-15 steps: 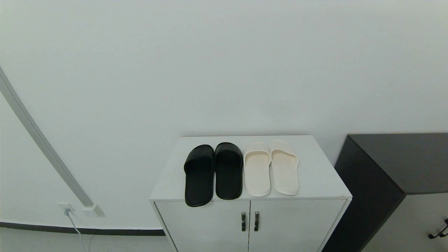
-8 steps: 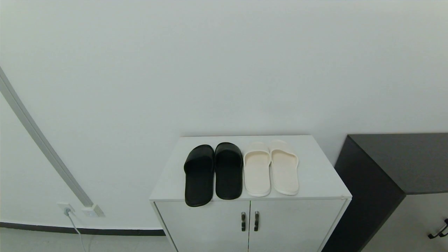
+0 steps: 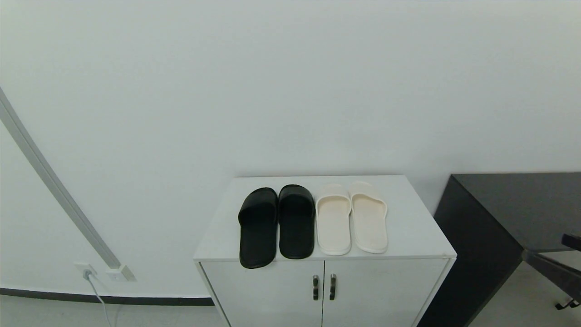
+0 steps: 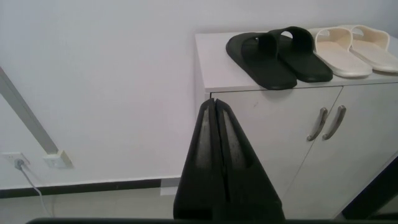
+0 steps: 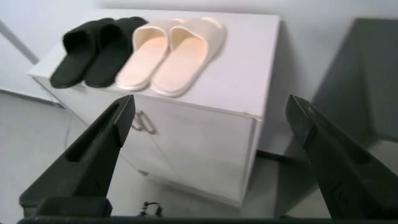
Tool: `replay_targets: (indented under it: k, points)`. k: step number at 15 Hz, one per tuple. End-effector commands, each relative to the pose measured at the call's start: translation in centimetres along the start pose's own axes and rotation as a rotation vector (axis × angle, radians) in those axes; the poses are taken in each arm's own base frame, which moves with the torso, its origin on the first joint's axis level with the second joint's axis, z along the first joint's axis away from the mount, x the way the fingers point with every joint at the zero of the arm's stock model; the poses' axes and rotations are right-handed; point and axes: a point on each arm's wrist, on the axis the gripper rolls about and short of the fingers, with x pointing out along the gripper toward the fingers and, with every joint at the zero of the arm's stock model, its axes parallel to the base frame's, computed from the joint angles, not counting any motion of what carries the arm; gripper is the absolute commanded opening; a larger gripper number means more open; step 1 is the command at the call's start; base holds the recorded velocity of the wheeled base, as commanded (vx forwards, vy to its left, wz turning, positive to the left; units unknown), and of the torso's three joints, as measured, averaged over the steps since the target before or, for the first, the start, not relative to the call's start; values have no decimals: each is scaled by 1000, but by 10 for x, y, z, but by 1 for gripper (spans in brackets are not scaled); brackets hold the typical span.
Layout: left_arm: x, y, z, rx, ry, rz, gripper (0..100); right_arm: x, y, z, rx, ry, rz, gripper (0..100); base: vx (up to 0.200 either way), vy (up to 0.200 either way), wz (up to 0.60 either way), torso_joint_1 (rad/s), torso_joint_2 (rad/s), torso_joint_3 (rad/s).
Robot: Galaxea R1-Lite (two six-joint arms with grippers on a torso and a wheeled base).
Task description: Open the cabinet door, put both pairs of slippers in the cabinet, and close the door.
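A white cabinet (image 3: 408, 236) stands against the wall, both doors shut, with two metal handles (image 3: 323, 287) at the middle seam. On its top lie a pair of black slippers (image 3: 277, 225) on the left and a pair of cream slippers (image 3: 352, 220) on the right, toes to the wall. My left gripper (image 4: 215, 102) is shut and holds nothing, off the cabinet's left front corner, below its top. My right gripper (image 5: 208, 109) is open, hanging in front of the cabinet (image 5: 242, 68) above the level of its top. Part of my right arm (image 3: 556, 272) shows at the right edge.
A dark cabinet (image 3: 499, 213) stands close on the right of the white one. On the left wall run a slanted grey conduit (image 3: 45, 177) and a socket with a cable (image 3: 86, 273). Bare floor lies left of the cabinet.
My right arm has come into the head view at the lower right edge. The slippers and the cabinet doors have not moved.
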Motion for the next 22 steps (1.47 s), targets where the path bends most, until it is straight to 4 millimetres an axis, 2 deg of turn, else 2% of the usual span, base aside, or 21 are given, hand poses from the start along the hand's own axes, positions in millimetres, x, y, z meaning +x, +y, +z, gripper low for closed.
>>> replay_targets:
  k: [1, 3, 4, 6, 7, 10, 12, 13, 14, 22]
  points:
    - [0, 0, 0, 8, 0, -1, 0, 42, 30, 10, 3, 88, 46, 100, 0, 0, 0, 0, 0, 0]
    - [0, 0, 0, 10, 0, -1, 0, 65, 55, 14, 25, 105, 41, 100, 0, 0, 0, 0, 0, 0]
    - [0, 0, 0, 10, 0, -1, 0, 71, 61, 16, 28, 101, 38, 100, 0, 0, 0, 0, 0, 0]
    - [0, 0, 0, 10, 0, -1, 0, 104, 82, 27, 45, 79, -18, 100, 0, 0, 0, 0, 0, 0]
    - [0, 0, 0, 10, 0, -1, 0, 112, 87, 28, 55, 81, -31, 100, 0, 0, 0, 0, 0, 0]
    - [0, 0, 0, 10, 0, -1, 0, 159, 113, 19, 71, 110, -106, 100, 0, 0, 0, 0, 0, 0]
    - [0, 0, 0, 8, 0, -1, 0, 184, 123, 13, 70, 89, -171, 100, 0, 0, 0, 0, 0, 0]
    - [0, 0, 0, 8, 0, -1, 0, 187, 124, 12, 70, 86, -178, 100, 0, 0, 0, 0, 0, 0]
    - [0, 0, 0, 8, 0, -1, 0, 205, 129, 7, 71, 65, -219, 100, 0, 0, 0, 0, 0, 0]
    - [0, 0, 0, 8, 0, -1, 0, 264, 142, -27, 68, 64, -248, 100, 0, 0, 0, 0, 0, 0]
